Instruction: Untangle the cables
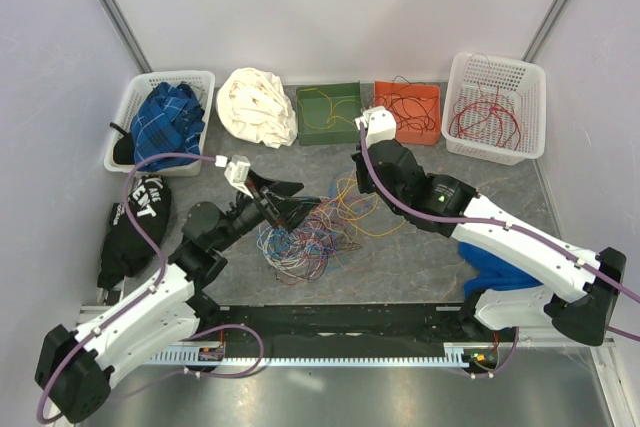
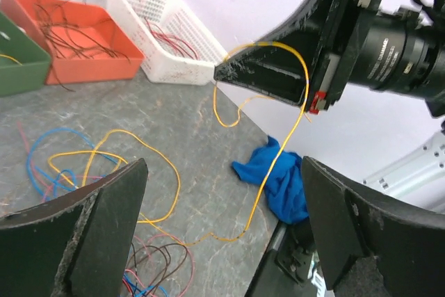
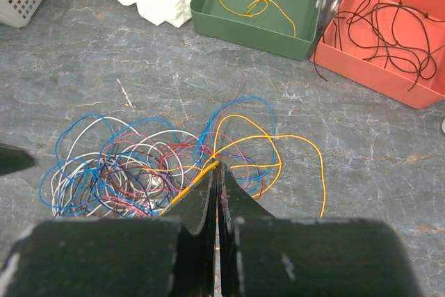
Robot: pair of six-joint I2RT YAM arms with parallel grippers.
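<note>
The cables are a tangle of thin blue, white, red and yellow wires on the grey table between my arms; it also shows in the right wrist view. My right gripper is shut on a yellow cable and holds it above the right edge of the tangle. In the left wrist view that yellow cable hangs in a loop from the right gripper down to the table. My left gripper is open and empty, high above the table.
At the back stand a green tray with yellow cable, an orange tray with dark cables and a white basket with red cables. A white cloth, a basket with plaid cloth, black fabric and a blue cloth lie around.
</note>
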